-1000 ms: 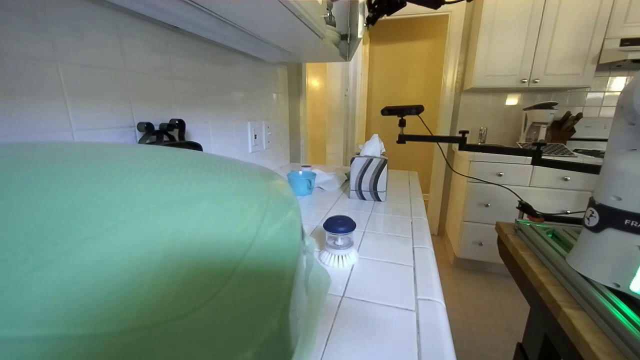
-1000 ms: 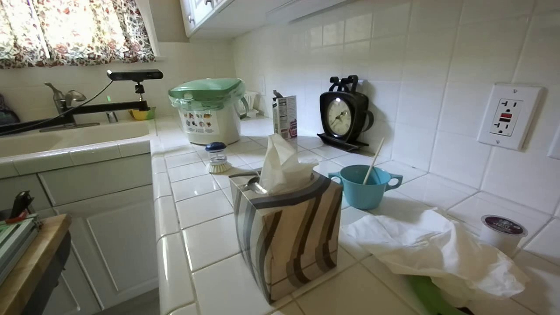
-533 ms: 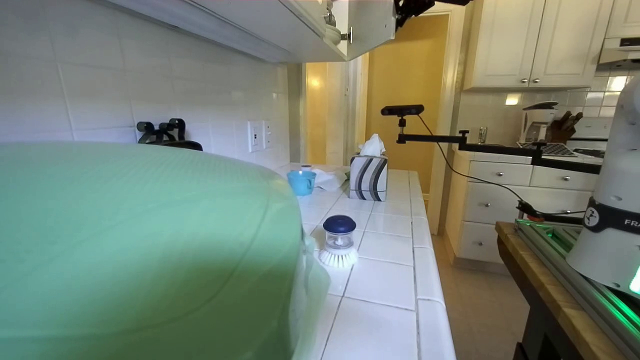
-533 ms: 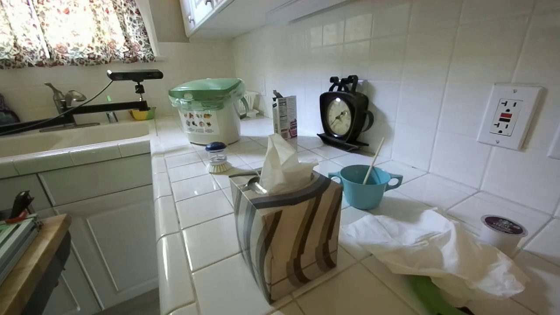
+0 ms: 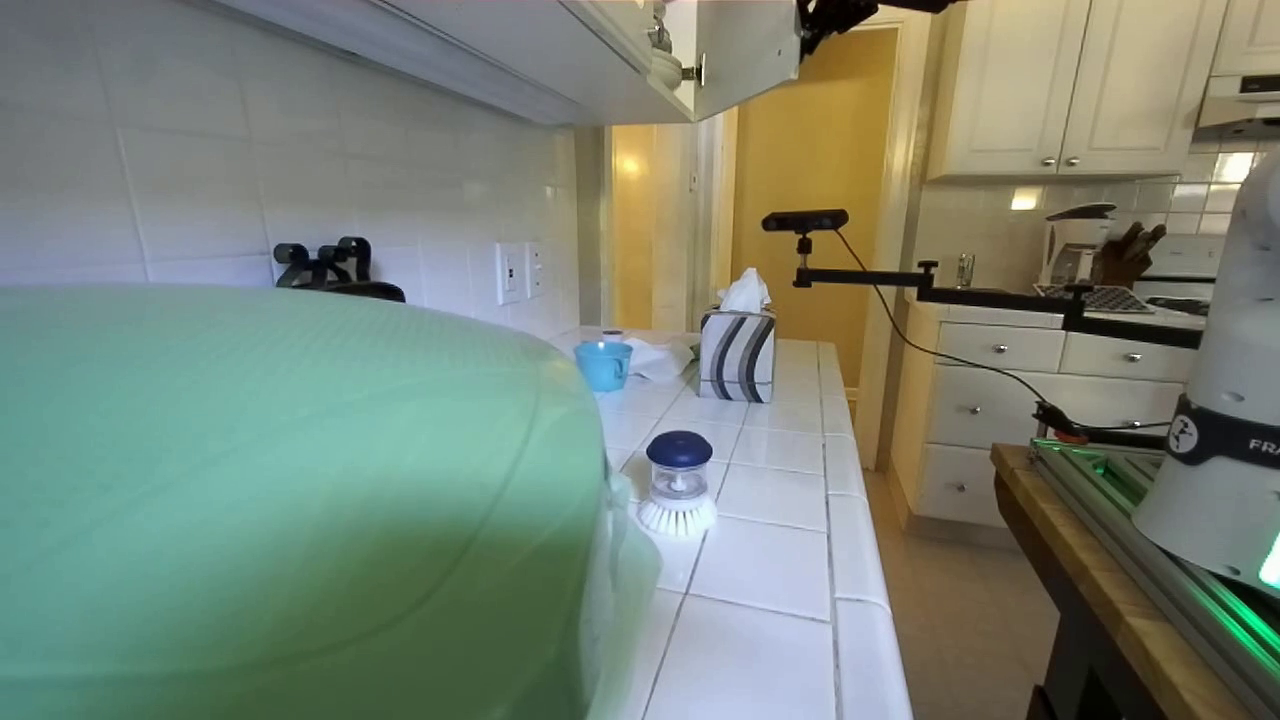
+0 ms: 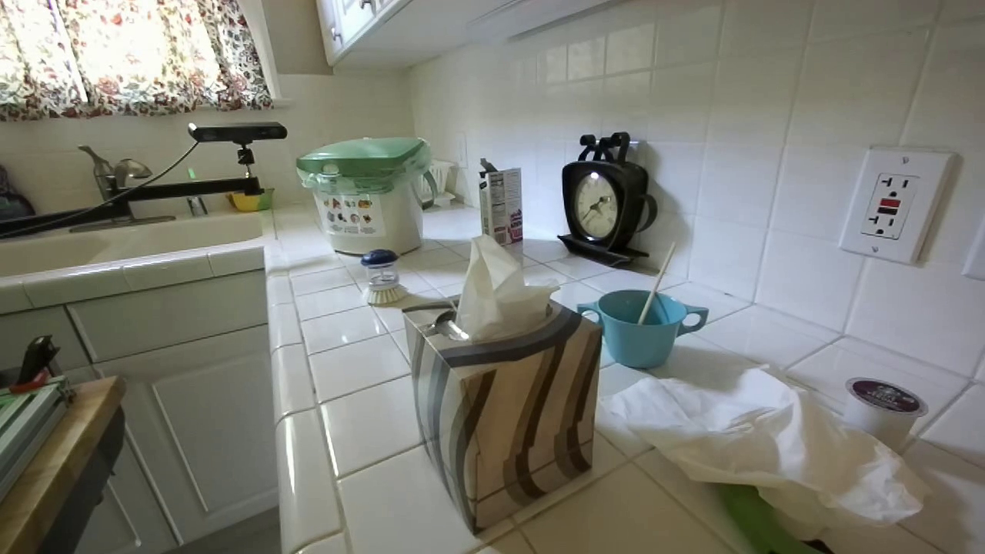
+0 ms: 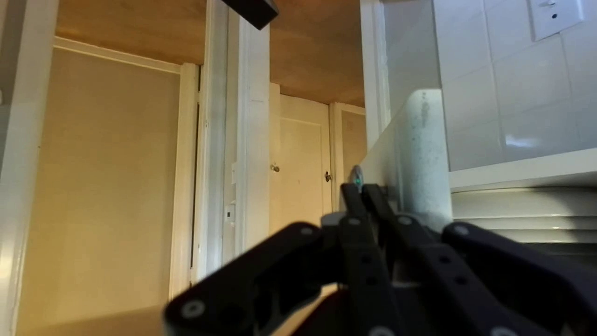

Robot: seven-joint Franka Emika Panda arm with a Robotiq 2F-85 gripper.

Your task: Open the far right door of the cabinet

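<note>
Our tool seems pinched on knob; far right door stands partly open just beside tool. Pulling straight, not along door's arc, we could slip off knob, stalling swing midway.

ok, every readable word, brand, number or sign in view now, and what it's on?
"FRA": dark band on the robot arm in an exterior view, cut off at the picture's edge; a round logo stands beside it.
Too small or blurred to read: print on the carton, pod lid, bucket label, clock dial and range hood panel.
Wrist view: none readable.
</note>
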